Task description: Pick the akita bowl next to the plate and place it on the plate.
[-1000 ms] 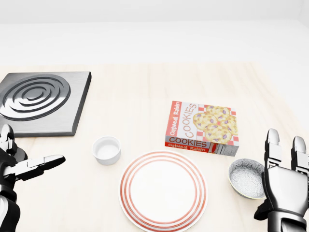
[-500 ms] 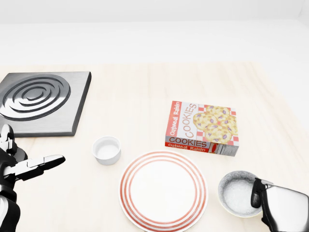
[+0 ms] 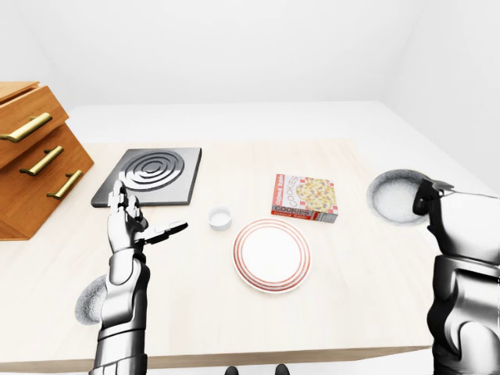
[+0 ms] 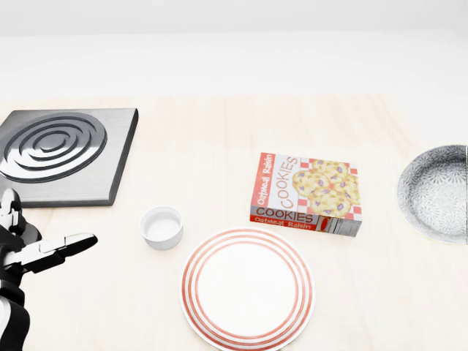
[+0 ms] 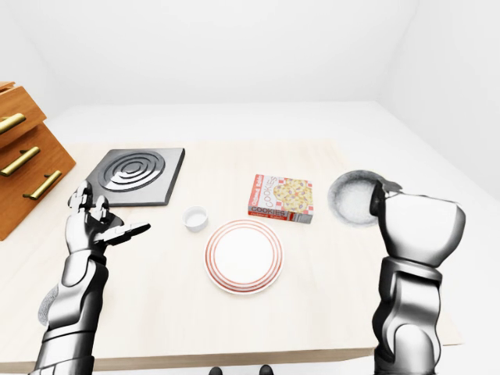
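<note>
Right robot hand (image 5: 416, 220) is shown clenched on the near rim of the akita bowl (image 5: 353, 197), which is held aloft at the right of the right-eye view, apparently clear of the tabletop (image 4: 219, 131). The bowl is tipped so that its speckled grey inside is turned toward the cameras; in the head view it is cut by the right edge of the picture.

The red-ringed plate (image 4: 247, 287) is seen bare at the bottom centre of the head view, down and to the left of the bowl and well apart from it. A carry leftward and downward across the tabletop is judged to be what the placing calls for, with the bowl levelled before it is set down. Being round, the bowl offers no long axis to be lined up.

The cookie box (image 4: 307, 194) is found lying flat between bowl and plate, just above the plate's upper right rim, and could be clipped if the bowl is brought across low. A small white cup (image 4: 161, 227) stands just beside the plate's upper left rim.

The left robot hand (image 5: 95, 223) is held released, fingers spread, at the far left, well apart from the plate but nearer to it than the right. Behind it a metal burner plate (image 4: 58, 150) and a wooden drawer unit (image 3: 31, 156) are visible.
</note>
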